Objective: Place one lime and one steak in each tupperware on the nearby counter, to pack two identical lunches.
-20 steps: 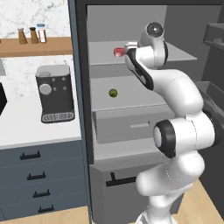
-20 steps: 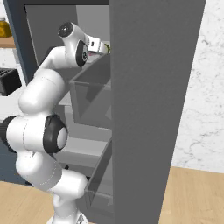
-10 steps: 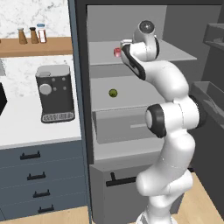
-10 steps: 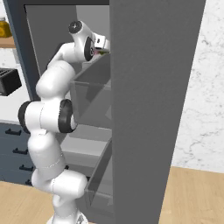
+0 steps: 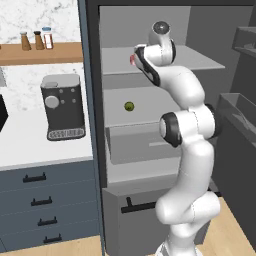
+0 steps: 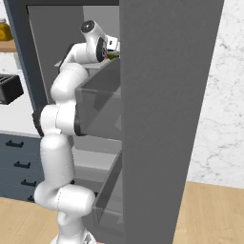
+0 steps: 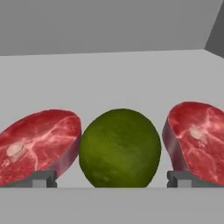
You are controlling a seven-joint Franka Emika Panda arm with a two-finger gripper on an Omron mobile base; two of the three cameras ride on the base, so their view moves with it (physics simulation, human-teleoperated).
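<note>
- The gripper [image 7: 112,181] is spread as wide as it goes and has hold of nothing; its 2 dark fingertips [image 7: 40,179] stand far apart at the bottom of the hand view.
- Between those fingertips sits 1 lime [image 7: 120,148], round and dark green, resting on the pale grey fridge shelf [image 7: 109,83]. Whether the fingertips touch it cannot be told; they flank it with space on both sides.
- 2 steak pieces lie either side of that lime: the left steak [image 7: 37,142] is just beside it, perhaps touching, and the right steak [image 7: 197,138] stands slightly apart. Each fingertip sits in front of 1 steak.
- In the left base view the white arm [image 5: 187,150] reaches up into the open fridge [image 5: 150,125], with its hand at the upper shelf, where a bit of red steak shows beside it.
- A second lime [image 5: 129,106] lies alone on the shelf below, well apart from the hand.
- In the right base view the hand is in view just left of the fridge's dark side wall [image 6: 167,119], with its white fingers showing at the wall's edge.
- To the left of the fridge, a coffee machine [image 5: 62,106] stands on the white worktop [image 5: 30,145] over blue-grey drawers.
</note>
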